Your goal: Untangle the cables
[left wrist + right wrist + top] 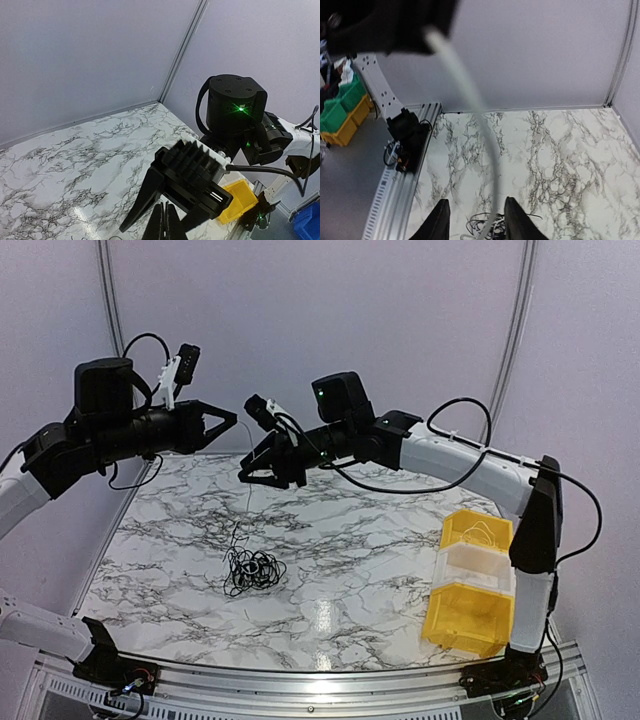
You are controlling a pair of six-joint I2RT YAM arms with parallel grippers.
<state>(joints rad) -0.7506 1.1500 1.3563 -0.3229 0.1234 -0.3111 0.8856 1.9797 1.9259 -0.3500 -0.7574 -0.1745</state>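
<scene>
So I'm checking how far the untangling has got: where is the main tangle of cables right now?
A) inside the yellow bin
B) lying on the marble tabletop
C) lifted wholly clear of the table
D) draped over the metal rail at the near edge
B: the top view shows the cable tangle heaped on the marble table, left of centre and well apart from the yellow bin at the right.

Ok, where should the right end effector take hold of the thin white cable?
On the free hanging stretch of the thin white cable, above the tangled bundle of black wires. It drops near-straight from the shut left end effector, so close sideways across it; the open right end effector straddles it.
</scene>
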